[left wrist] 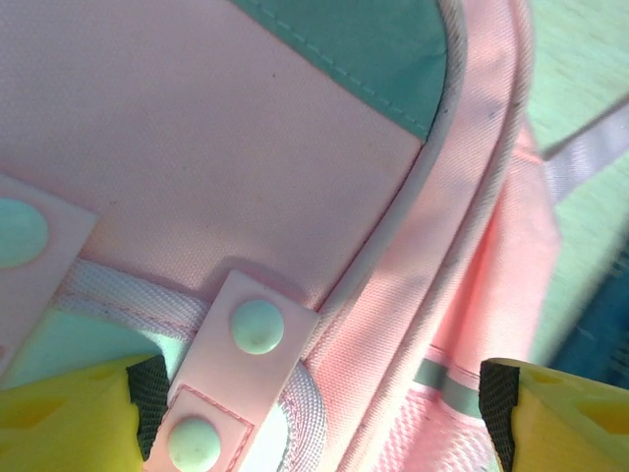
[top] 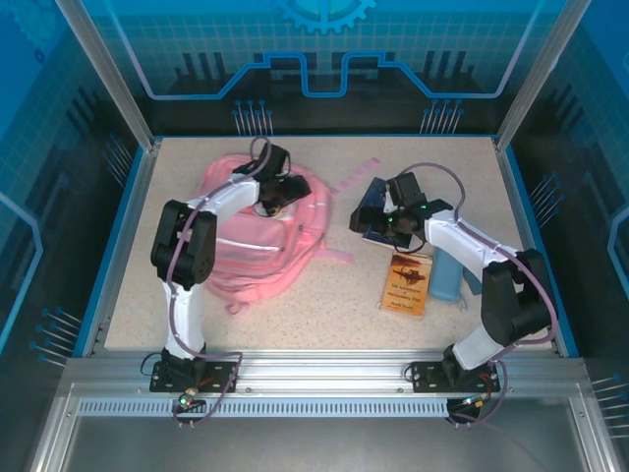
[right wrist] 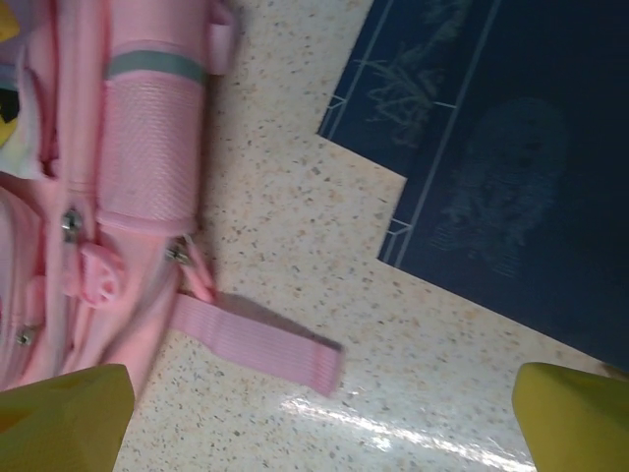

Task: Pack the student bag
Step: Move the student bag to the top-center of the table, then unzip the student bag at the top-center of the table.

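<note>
The bag [top: 251, 261] lies flat on the left half of the table [top: 324, 295], pink and soft. The left gripper [top: 278, 200] hangs over the bag's far right part. From its wrist the left gripper [left wrist: 324, 413] stands wide, both yellow fingertips over the bag [left wrist: 197, 147], with nothing pinched between them. Below it I can see a pink tab [left wrist: 241, 364] with two pale snaps, and a teal patch [left wrist: 364, 49] further up the bag.

Right of the bag, the right gripper [top: 386, 221] hovers above a dark book [top: 369, 205]. Its wrist camera shows the right gripper [right wrist: 319, 423] spread wide and empty over bare table, with the bag [right wrist: 147, 147] on one side and the dark book [right wrist: 511, 167] on the other. A short pink strap [right wrist: 260, 344] runs out flat from the bag's edge. Further right of the bag, nearer the arm bases, lie a brown book [top: 408, 283] and, just beside it, a blue cylinder [top: 445, 277].
</note>
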### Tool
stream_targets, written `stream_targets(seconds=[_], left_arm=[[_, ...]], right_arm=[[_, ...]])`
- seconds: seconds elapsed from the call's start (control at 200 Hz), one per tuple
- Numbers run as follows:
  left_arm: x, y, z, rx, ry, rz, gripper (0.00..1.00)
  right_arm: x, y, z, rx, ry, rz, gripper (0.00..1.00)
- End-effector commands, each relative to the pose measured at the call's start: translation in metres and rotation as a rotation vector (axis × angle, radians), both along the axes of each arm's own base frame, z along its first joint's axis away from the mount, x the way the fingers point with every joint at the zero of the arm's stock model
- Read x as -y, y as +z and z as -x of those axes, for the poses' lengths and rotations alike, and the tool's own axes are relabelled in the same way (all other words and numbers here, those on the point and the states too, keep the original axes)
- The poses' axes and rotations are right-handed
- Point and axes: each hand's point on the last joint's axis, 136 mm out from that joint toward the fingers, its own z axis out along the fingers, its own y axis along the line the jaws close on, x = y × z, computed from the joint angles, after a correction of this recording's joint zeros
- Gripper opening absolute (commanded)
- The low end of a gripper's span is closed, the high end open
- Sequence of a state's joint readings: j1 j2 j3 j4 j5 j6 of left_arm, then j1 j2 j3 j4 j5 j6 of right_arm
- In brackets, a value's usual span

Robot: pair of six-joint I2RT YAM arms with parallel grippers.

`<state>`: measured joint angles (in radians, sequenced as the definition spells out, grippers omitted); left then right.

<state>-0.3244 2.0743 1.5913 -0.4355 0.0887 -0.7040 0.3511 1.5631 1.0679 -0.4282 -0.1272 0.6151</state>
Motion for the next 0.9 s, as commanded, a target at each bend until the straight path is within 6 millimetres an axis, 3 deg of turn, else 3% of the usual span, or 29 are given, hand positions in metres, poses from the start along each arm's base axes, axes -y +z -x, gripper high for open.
stream_targets(seconds=[0.0,0.095,0.18,0.34,0.49,0.62,0.895], left_arm=[[0.030,0.035,0.013,-0.029,-0.081,0.121,0.85],[0.013,0.073,0.025,0.050,-0.135,0.017,0.85],[-0.006,0.087,0.053,0.081,-0.199,-0.111,0.85],[-0.030,0.069,0.115,0.054,-0.358,-0.409,0.81],[-0.027,0.045,0.149,0.004,-0.465,-0.578,0.72],[-0.007,0.029,0.153,-0.005,-0.525,-0.608,0.67],[0.022,0.007,0.125,-0.044,-0.469,-0.639,0.55]], right_arm=[[0.005,0.008,0.010,0.001,0.000,-0.015,1.00],[0.002,0.014,0.015,0.023,0.039,-0.033,1.00],[0.003,0.017,0.019,0.037,0.049,-0.031,1.00],[0.007,0.018,0.023,0.060,0.042,-0.017,1.00],[0.007,0.016,0.024,0.066,0.028,-0.033,1.00],[0.003,0.014,0.025,0.050,0.033,-0.057,1.00],[0.003,0.006,0.028,0.030,0.019,-0.061,1.00]])
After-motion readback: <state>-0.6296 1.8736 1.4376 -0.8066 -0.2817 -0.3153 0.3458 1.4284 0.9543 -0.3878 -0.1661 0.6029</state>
